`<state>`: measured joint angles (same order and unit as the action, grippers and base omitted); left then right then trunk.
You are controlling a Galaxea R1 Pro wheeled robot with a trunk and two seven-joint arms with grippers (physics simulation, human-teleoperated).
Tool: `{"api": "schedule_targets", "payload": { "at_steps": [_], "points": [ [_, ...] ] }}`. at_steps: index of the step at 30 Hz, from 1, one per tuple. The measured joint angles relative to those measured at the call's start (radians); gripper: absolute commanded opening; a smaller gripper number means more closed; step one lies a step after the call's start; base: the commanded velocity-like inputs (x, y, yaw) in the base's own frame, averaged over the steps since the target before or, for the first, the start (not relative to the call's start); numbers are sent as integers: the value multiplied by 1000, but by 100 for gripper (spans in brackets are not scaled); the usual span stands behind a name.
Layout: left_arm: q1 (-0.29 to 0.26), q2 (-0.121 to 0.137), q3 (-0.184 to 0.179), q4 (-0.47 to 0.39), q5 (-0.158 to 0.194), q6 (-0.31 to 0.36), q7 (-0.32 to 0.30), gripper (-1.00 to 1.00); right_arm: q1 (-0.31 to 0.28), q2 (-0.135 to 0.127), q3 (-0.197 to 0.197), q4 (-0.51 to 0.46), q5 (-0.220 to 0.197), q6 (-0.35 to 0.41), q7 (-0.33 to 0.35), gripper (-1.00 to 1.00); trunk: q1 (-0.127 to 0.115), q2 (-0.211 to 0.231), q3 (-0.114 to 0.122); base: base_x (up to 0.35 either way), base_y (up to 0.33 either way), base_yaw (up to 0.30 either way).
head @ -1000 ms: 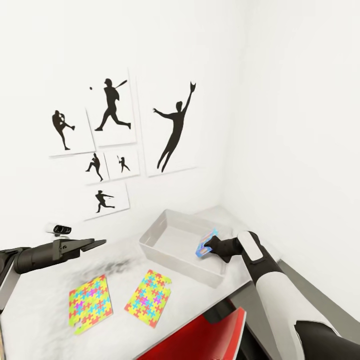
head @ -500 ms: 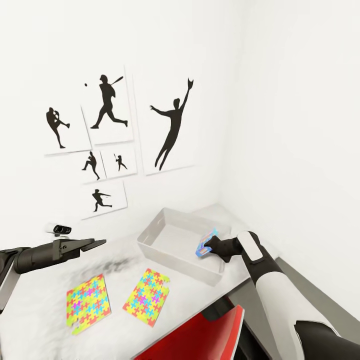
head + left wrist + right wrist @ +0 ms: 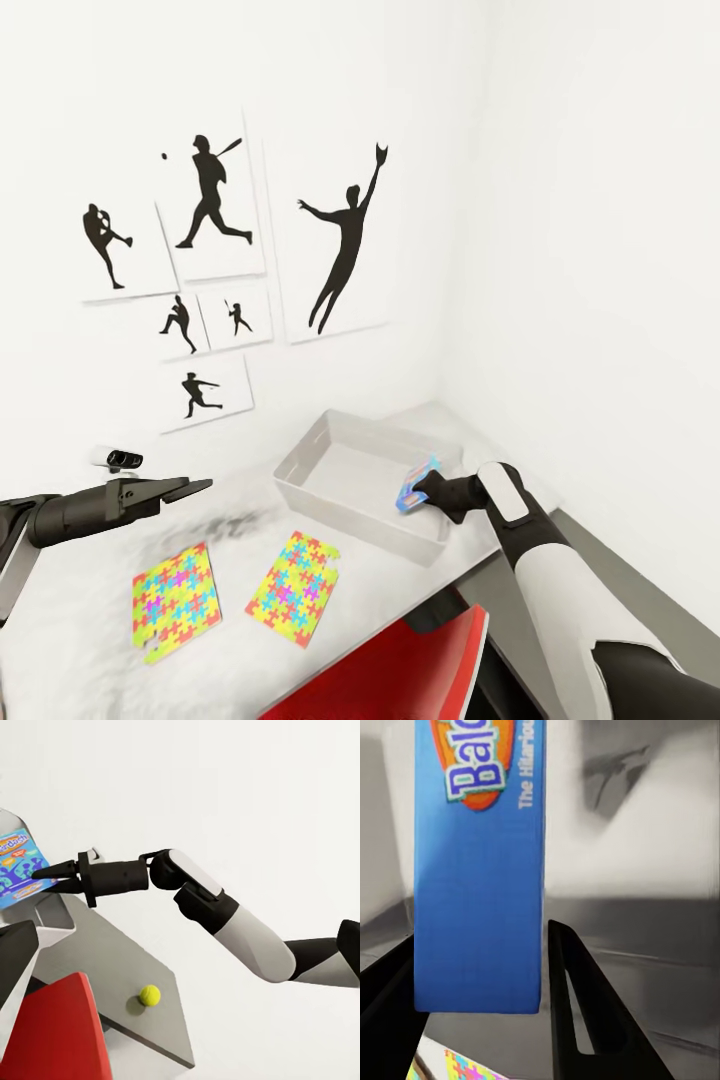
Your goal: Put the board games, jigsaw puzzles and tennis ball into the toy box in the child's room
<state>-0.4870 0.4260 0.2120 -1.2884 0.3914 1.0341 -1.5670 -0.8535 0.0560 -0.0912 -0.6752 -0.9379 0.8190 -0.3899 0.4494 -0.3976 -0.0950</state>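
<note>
Nearest, a red chair (image 3: 400, 670) sat at the table (image 3: 80, 640) edge, with two jigsaw puzzles (image 3: 295, 590) flat beside the toy box (image 3: 345, 495). Further along, the right end effector (image 3: 415, 492) was clamped on a blue board game (image 3: 416, 483), held over the toy box's near rim. To finish well, it should lower the game flat inside before letting go. The left end effector (image 3: 195, 487) hovered beside the toy box, open and empty. Beyond it, the tennis ball (image 3: 150, 995) lay on the table corner.
</note>
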Motion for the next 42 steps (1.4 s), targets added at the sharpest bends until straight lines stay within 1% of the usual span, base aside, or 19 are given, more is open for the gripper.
{"api": "schedule_targets", "payload": {
  "at_steps": [4,16,17,23,28,32,36,38,42],
  "points": [
    [0,0,-1,0,0,0,0,100,0,-1,0,0,-2,-15,0,-100,0,0,-6,0,0,0],
    [0,0,0,1,0,0,0,100,0,8,0,-5,-2,-19,2,-100,0,0,-7,0,0,0],
    [0,0,0,0,0,0,0,100,0,8,0,-5,-2,-19,2,100,0,0,-7,0,0,0],
    [0,0,0,1,0,0,0,100,0,8,0,-5,-1,-19,1,100,0,0,-7,0,0,0],
    [0,0,0,1,0,0,0,100,0,3,0,-5,-1,-19,0,100,0,0,-7,0,0,0],
    [0,0,0,1,0,0,0,100,0,-2,0,-5,-9,-21,1,100,0,0,-7,0,0,0],
    [0,0,0,1,0,0,0,100,0,-4,0,-16,-2,-18,1,100,0,0,-7,0,0,0],
    [0,0,0,1,0,0,0,100,0,-5,0,-45,-2,-15,2,100,0,0,-7,0,0,0],
    [0,0,0,1,0,0,0,100,13,-7,2,-183,-5,-3,1,100,0,0,-7,0,0,0]
  ]
}}
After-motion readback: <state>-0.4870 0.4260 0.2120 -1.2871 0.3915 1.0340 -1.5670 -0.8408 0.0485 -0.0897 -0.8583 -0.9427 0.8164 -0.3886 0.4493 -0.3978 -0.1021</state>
